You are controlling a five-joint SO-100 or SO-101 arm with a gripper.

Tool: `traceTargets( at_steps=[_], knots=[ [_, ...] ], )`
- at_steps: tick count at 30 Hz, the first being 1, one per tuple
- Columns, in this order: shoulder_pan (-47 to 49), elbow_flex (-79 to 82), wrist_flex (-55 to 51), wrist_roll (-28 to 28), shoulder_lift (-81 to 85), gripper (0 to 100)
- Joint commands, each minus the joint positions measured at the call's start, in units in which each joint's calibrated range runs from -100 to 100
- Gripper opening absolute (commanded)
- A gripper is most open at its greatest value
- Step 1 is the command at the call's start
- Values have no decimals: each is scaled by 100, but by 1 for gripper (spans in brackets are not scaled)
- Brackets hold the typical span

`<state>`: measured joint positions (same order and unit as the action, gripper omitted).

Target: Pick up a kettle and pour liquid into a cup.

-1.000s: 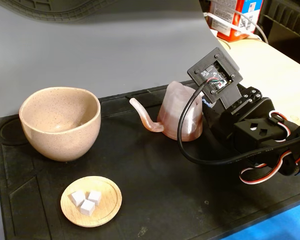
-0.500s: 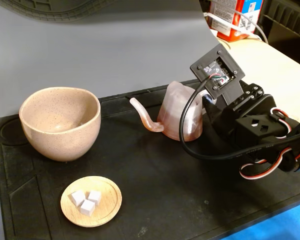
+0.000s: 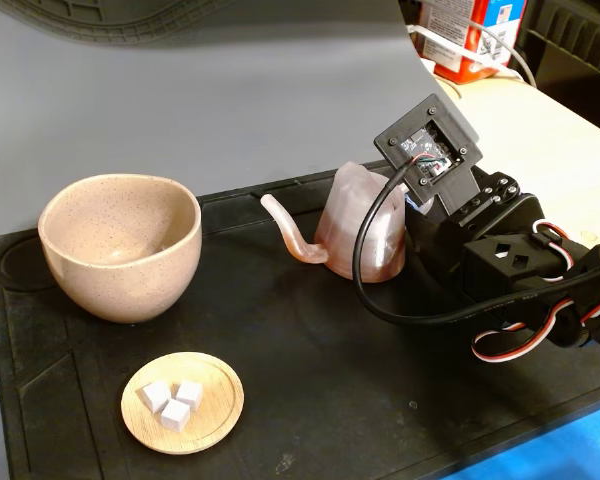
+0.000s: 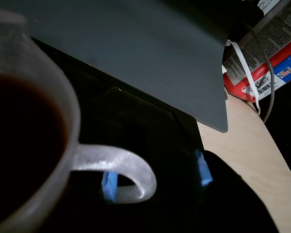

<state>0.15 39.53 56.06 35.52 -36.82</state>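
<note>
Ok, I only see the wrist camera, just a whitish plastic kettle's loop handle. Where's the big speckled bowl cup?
Observer: In the fixed view the beige-pink speckled ceramic cup stands at the left of the black mat, apart from the kettle.
Operator: Does the spout point at it?
Observer: Yes, the thin curved spout points left, toward it.
Operator: Anything else there?
Observer: A small wooden saucer with three white cubes, nearer the camera.

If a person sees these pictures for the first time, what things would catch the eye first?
Probably the big speckled cup at the left of the black mat in the fixed view, then the pinkish kettle mid-mat with the arm's gripper at its loop handle. Near the front sits a wooden saucer with white cubes.
</note>
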Motion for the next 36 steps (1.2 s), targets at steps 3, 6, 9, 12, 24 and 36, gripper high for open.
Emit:
traceTargets(
  at_steps=[3,6,9,12,24,36],
  knots=[
    [-42,-151,70,-22,89,16],
    [-42,-151,88,-22,98,16],
    [-42,-151,96,-22,98,16],
    [-49,-151,96,-22,98,16],
    [-224,-142,148,-22,106,15],
    [-232,-151,157,-22,106,3]
  ],
)
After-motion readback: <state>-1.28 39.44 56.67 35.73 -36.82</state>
